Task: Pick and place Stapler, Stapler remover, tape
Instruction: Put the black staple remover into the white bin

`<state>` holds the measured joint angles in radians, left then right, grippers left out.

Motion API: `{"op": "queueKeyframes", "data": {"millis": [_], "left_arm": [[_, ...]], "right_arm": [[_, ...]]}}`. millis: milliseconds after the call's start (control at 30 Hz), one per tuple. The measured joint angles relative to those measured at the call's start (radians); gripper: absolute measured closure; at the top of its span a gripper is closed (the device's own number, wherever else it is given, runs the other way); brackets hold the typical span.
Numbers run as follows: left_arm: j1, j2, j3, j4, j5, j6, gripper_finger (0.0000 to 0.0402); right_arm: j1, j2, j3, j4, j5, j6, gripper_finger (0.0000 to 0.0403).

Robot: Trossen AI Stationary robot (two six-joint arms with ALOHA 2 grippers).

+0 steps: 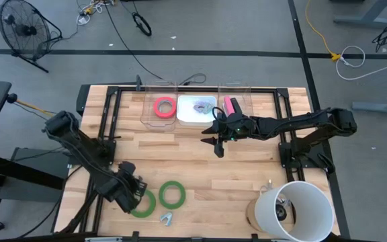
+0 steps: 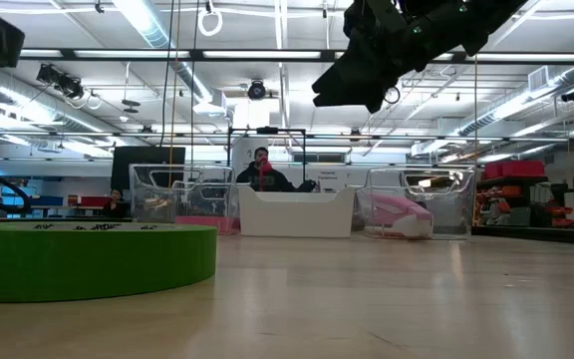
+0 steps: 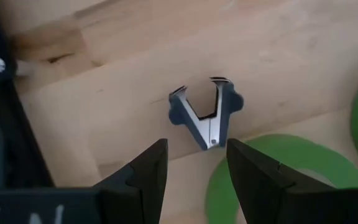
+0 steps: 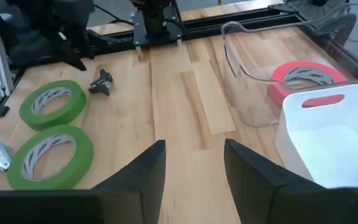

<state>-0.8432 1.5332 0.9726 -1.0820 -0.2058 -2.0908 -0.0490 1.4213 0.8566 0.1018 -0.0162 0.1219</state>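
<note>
A dark blue stapler remover lies flat on the wooden table, just beyond my left gripper's open fingers. My left gripper points down over it near the table's front left and touches nothing. Two green tape rolls lie flat beside it. A pinkish red tape roll sits in a clear box at the back. The pink stapler lies in another clear box. My right gripper hovers open and empty over the table's middle, in front of the white bin.
A second, silvery stapler remover lies by the front edge, near the green rolls. A white bucket stands at the front right. A black metal frame runs along the table's left, far and right sides.
</note>
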Motion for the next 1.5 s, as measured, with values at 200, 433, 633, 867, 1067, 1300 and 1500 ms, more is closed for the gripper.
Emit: {"op": "queueKeyframes", "data": {"millis": [200, 433, 633, 867, 1067, 1300, 1500], "left_arm": [[-0.002, 0.074, 0.0, 0.046, 0.001, -0.066, 0.023], [-0.001, 0.126, 0.0, 0.024, -0.003, -0.125, 0.023], [0.007, 0.167, 0.0, -0.013, -0.047, -0.151, 0.023], [0.022, 0.211, 0.0, 0.018, -0.03, -0.147, 0.023], [0.022, 0.239, 0.0, 0.028, -0.027, -0.089, 0.0285], [0.038, 0.238, 0.002, -0.013, -0.134, -0.009, 0.0364], [0.091, 0.2, 0.0, -0.145, -0.159, 0.044, 0.0364]], "right_arm": [[0.0, 0.0, 0.0, -0.003, 0.0, 0.0, 0.0239], [0.0, 0.0, 0.0, -0.015, 0.0, 0.0, 0.0239], [0.0, 0.0, 0.0, -0.014, 0.0, 0.0, 0.0239], [0.0, 0.0, 0.0, 0.009, 0.0, 0.0, 0.0239], [0.0, 0.0, 0.0, 0.01, 0.0, 0.0, 0.0239], [0.0, 0.0, 0.0, 0.003, 0.0, 0.0, 0.0239], [0.0, 0.0, 0.0, 0.007, 0.0, 0.0, 0.0239]]}}
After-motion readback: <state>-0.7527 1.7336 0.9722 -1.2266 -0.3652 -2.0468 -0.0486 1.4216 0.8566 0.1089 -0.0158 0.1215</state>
